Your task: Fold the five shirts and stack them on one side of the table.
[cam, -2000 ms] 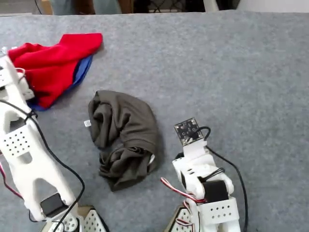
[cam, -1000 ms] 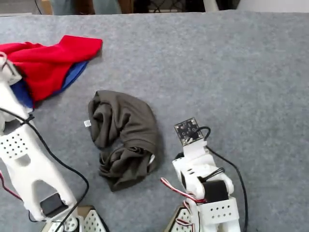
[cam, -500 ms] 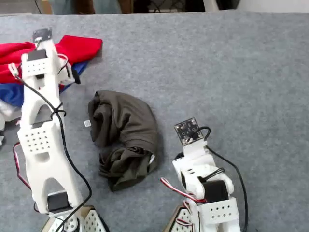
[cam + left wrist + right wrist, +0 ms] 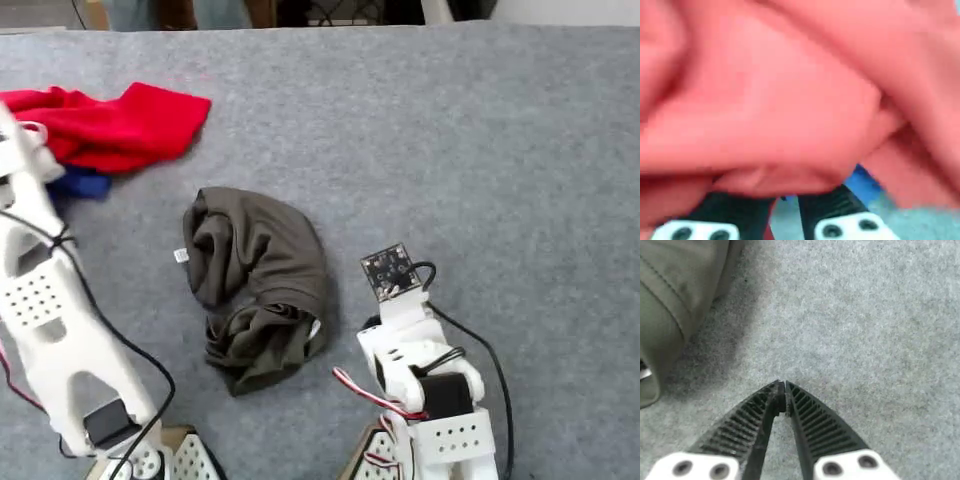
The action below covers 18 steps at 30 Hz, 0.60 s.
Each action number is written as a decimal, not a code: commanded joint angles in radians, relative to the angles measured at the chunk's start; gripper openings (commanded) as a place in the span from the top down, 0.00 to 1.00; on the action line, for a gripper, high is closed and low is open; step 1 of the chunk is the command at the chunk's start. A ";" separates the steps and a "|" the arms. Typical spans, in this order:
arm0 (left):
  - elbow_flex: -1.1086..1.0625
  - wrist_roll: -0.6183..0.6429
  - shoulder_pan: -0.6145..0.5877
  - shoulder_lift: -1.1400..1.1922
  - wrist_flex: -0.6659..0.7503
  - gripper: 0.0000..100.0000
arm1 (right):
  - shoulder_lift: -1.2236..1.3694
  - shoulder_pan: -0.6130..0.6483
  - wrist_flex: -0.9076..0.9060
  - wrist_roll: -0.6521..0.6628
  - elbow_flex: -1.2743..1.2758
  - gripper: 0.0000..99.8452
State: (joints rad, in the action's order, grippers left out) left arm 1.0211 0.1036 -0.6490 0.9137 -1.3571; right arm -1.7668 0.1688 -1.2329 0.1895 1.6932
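A red shirt (image 4: 110, 125) lies bunched at the table's far left, with a bit of blue shirt (image 4: 78, 184) showing under its near edge. My left gripper (image 4: 14, 140) is at the red shirt's left end. In the left wrist view red cloth (image 4: 790, 90) drapes over the black fingers (image 4: 827, 207), which stand close together on it, and a blue patch (image 4: 866, 183) shows beside them. A crumpled olive shirt (image 4: 258, 280) lies at the table's middle. My right gripper (image 4: 785, 390) is shut on nothing above bare felt, just right of the olive shirt (image 4: 675, 295).
Grey felt (image 4: 480, 150) covers the table, with open room across the right half and the far side. The left arm's white body (image 4: 50, 320) stands along the left edge. The right arm's base (image 4: 425, 390) sits at the near edge.
The left arm swung right over the red and blue pile, then back to the left edge. The red shirt is now drawn out leftward and covers more of the blue. The right arm kept still.
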 commanded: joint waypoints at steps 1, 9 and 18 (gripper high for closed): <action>0.268 0.002 -0.067 -0.012 -0.120 0.97 | -0.005 -0.006 -0.002 -0.003 -0.002 0.99; 0.562 0.005 -0.024 -0.017 -0.408 0.91 | -0.005 -0.006 -0.002 -0.003 -0.002 0.99; 0.443 0.124 0.022 -0.095 -0.407 0.78 | -0.005 -0.006 -0.002 -0.003 -0.002 0.99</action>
State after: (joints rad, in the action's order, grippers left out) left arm 1.5029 0.2110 -0.6628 0.9030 -1.7591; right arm -1.7668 0.1688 -1.2329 0.1895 1.6932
